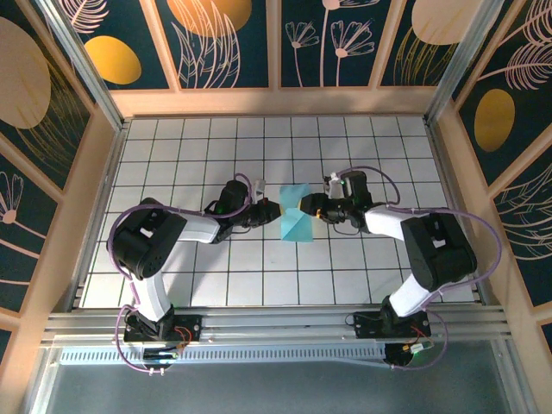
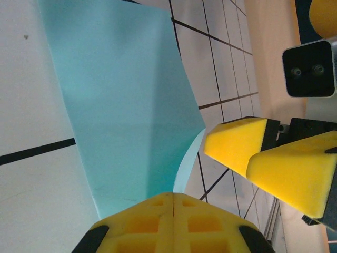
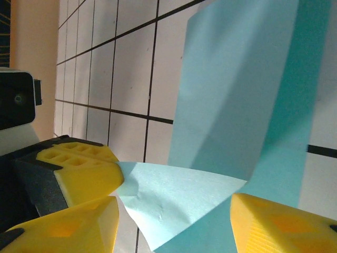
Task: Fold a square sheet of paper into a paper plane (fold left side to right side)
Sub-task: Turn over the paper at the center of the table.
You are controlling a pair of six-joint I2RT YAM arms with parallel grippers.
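Dark blue panels painted with gold discs and pale flowers wall in a white surface ruled into square tiles. Near its middle the two arms meet nose to nose over the light-blue sheet of paper. The paper sits right between the claws, part of it flat on the tiles and part raised off them. The left claw has its yellow fingers pressed together with an edge of the sheet nipped between them. From the right wrist you can see the paper's tip vanish into that pinch, and the sheet bows up from there. I take it that this hold is what lifts the left side so it can be carried over toward the right. The right claw, just across from the left one, stands with its fingers apart. A curled flap of the paper lies in the gap between them, pressed by neither as far as I can tell. It looks placed to take or steady the far side, so the fold lands edge on edge instead of skewing.
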